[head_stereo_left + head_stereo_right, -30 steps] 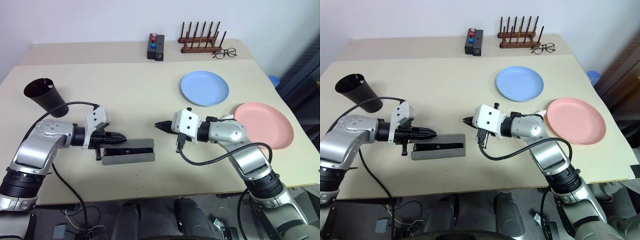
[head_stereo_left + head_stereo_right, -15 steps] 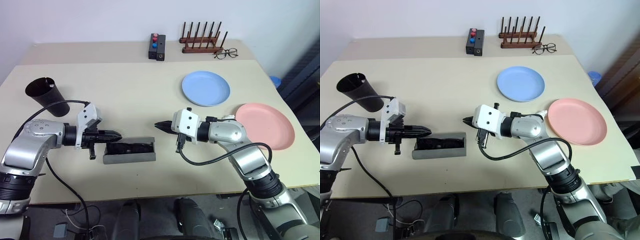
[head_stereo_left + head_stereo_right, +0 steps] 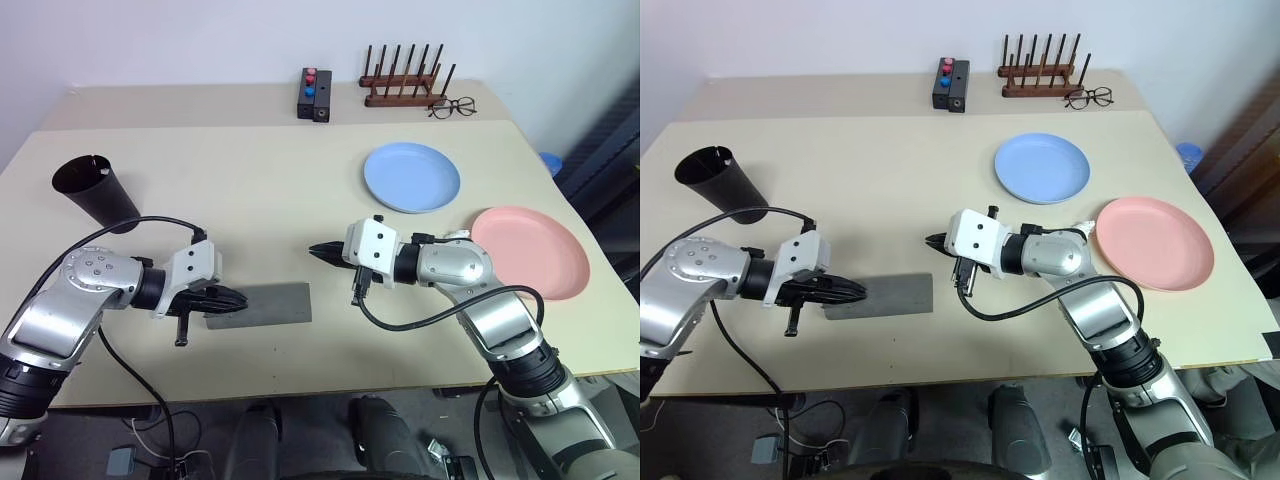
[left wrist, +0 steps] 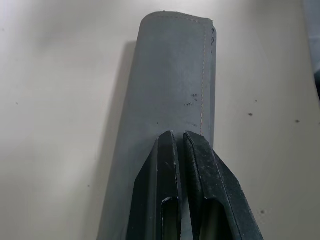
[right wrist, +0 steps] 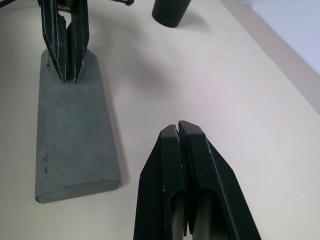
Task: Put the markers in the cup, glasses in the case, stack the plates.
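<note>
The grey felt case (image 3: 262,304) lies shut and flat on the beige tabletop (image 3: 250,190), a long rectangle with rounded corners and a stitched seam along one edge; whatever is inside it is hidden; my left tool (image 3: 232,297) has its two black fingers pressed together, tips resting on the lid at the case's left end and holding nothing; my right tool (image 3: 318,252) hangs just to the right of the case, apart from it, fingers likewise closed and empty; the tall black tapered cup (image 3: 95,194) stands at the far left of the tabletop, and I cannot tell what it holds; the light blue plate (image 3: 411,177) and the pink plate (image 3: 528,251) lie apart on the right, round, shallow, smooth and bare; at the back sit a small black box (image 3: 313,95) with red and blue knobs, a wooden peg rack (image 3: 405,80), and thin-rimmed clear spectacles (image 3: 451,106).
</note>
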